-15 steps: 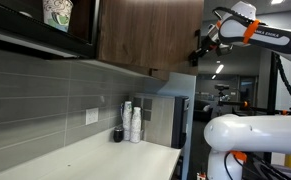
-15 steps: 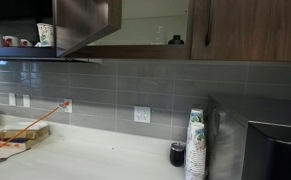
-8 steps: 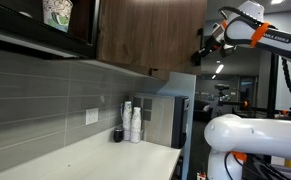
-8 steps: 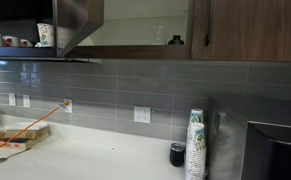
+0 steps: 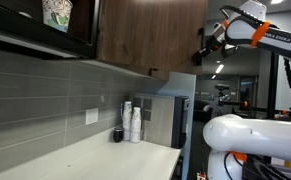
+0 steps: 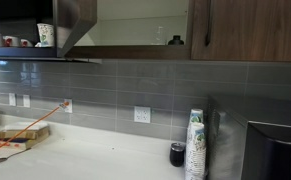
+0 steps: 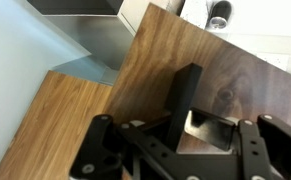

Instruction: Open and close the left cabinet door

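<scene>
The left cabinet door [image 5: 150, 35] is a dark-brown wood-grain panel, swung wide open from the upper cabinet. In an exterior view it shows nearly edge-on [image 6: 73, 22], with the open cabinet interior [image 6: 135, 20] beside it. My gripper [image 5: 199, 52] is at the door's free lower corner. In the wrist view the gripper [image 7: 190, 125] is closed around the small black bar handle [image 7: 188, 90] on the wood panel [image 7: 235, 85].
An open black shelf with a patterned cup [image 5: 57, 12] is next to the open door. A closed brown door [image 6: 250, 30] is on the other side. A cup stack [image 6: 195, 145], a dark cup [image 6: 177, 153], a box [image 6: 20, 135] and a black appliance [image 6: 275, 150] are on the counter [image 5: 115, 160].
The door has swung further open, its edge moving away from the cabinet. My gripper has moved outward with the handle.
</scene>
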Robot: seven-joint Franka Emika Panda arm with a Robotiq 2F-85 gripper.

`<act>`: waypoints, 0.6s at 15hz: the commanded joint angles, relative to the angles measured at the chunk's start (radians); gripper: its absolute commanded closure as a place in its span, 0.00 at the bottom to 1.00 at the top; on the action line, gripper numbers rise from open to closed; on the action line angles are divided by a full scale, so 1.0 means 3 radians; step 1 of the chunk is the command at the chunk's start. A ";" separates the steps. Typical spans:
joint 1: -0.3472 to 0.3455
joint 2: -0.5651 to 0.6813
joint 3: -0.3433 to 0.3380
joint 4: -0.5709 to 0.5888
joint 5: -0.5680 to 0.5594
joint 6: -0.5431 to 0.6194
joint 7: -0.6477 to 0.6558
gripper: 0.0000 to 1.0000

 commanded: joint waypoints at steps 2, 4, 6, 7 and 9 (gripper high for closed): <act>0.0035 -0.0031 0.0294 -0.0313 0.0504 -0.0018 -0.0049 0.97; -0.0006 -0.0032 0.0315 -0.0316 0.0546 -0.0017 -0.0071 0.97; -0.0033 -0.0030 0.0329 -0.0322 0.0570 -0.0014 -0.0069 0.97; -0.0042 -0.0031 0.0328 -0.0312 0.0581 -0.0020 -0.0075 0.97; -0.0032 -0.0031 0.0306 -0.0301 0.0563 -0.0025 -0.0073 0.97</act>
